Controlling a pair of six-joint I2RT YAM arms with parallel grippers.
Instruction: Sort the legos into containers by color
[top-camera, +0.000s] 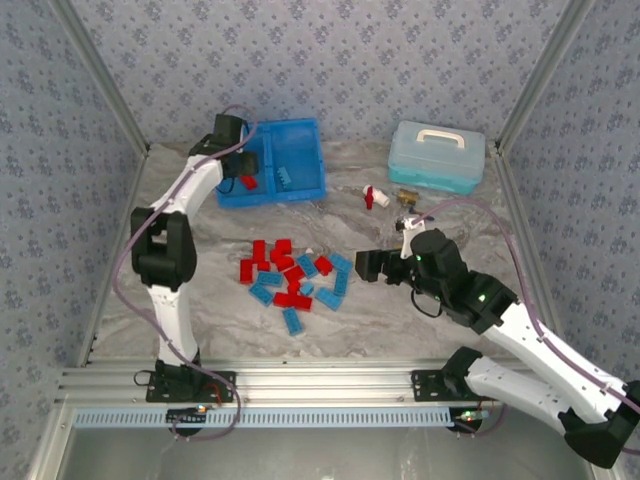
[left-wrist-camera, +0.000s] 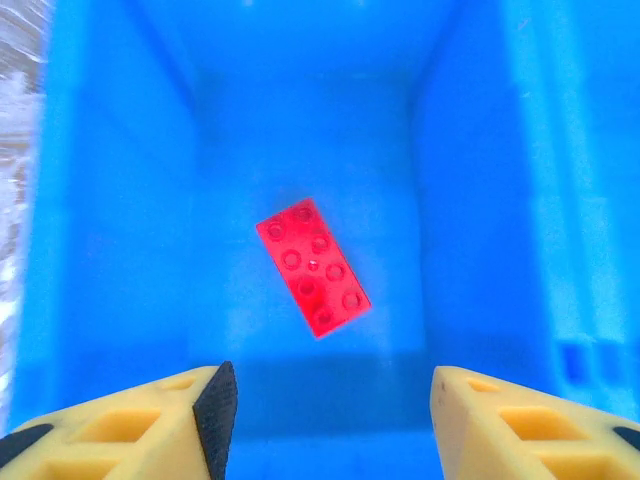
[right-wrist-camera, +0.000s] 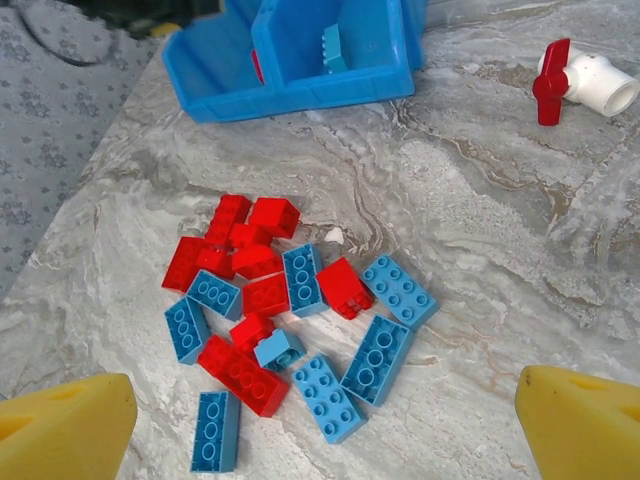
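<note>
Early yet: one red lego (left-wrist-camera: 312, 266) in bin (left-wrist-camera: 110, 200) beneath parted, empty left fingers (left-wrist-camera: 130, 430); right fingers (right-wrist-camera: 70, 425) wide, empty; pile (top-camera: 295, 280) unsorted.

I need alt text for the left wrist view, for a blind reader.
A red lego lies flat, studs up, on the floor of a bright blue bin compartment. The left gripper hovers above it, its yellow fingers apart and empty.

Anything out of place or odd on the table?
Nothing spilled or damaged. Among the strays: a red-and-white valve piece lies on the table between the blue bin and the teal case, apart from the lego pile.
</note>
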